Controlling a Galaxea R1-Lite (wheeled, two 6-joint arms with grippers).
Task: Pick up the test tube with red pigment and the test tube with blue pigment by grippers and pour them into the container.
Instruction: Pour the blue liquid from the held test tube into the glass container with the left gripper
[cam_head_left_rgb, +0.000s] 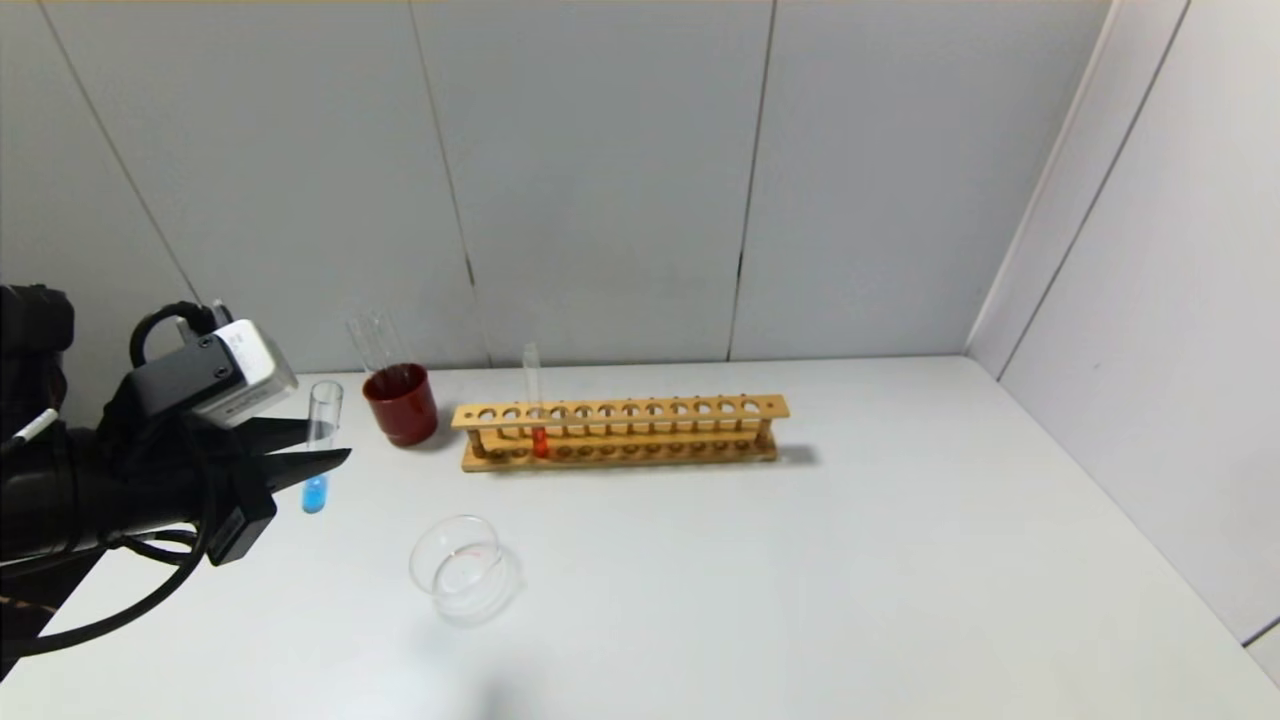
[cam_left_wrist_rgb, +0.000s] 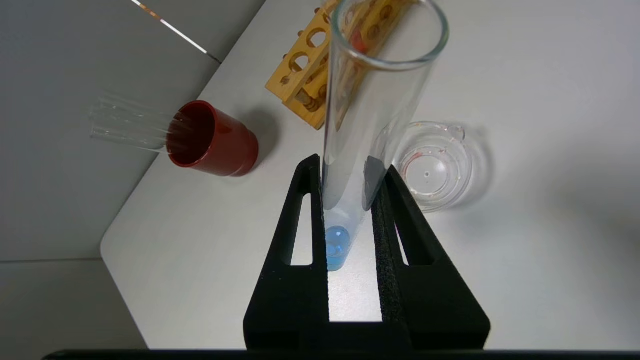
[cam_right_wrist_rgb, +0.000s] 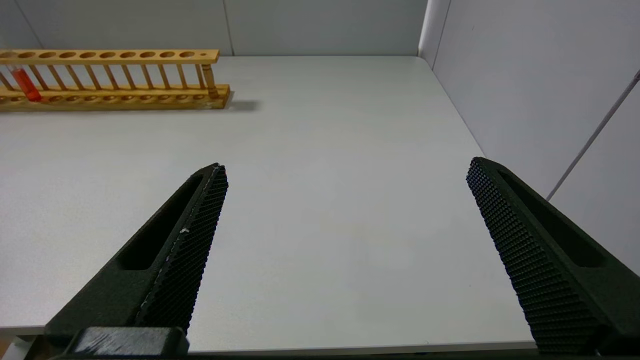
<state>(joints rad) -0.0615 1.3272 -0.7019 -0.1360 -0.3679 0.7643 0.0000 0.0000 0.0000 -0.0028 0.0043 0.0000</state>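
Observation:
My left gripper (cam_head_left_rgb: 325, 450) is shut on the test tube with blue pigment (cam_head_left_rgb: 320, 450) and holds it upright above the table's left side. In the left wrist view the tube (cam_left_wrist_rgb: 370, 120) stands between the fingers of the left gripper (cam_left_wrist_rgb: 345, 170), blue liquid at its rounded end. The container (cam_head_left_rgb: 460, 568), a low clear beaker, stands on the table in front and to the right of the tube; it also shows in the left wrist view (cam_left_wrist_rgb: 440, 165). The test tube with red pigment (cam_head_left_rgb: 536, 415) stands in the wooden rack (cam_head_left_rgb: 620, 432). My right gripper (cam_right_wrist_rgb: 345, 172) is open and empty, near the table's front edge, out of the head view.
A dark red cup (cam_head_left_rgb: 401, 403) holding colourless clear tubes (cam_head_left_rgb: 370, 340) stands left of the rack, behind the held tube. Grey walls close the back and the right side. The table (cam_head_left_rgb: 850, 560) is white.

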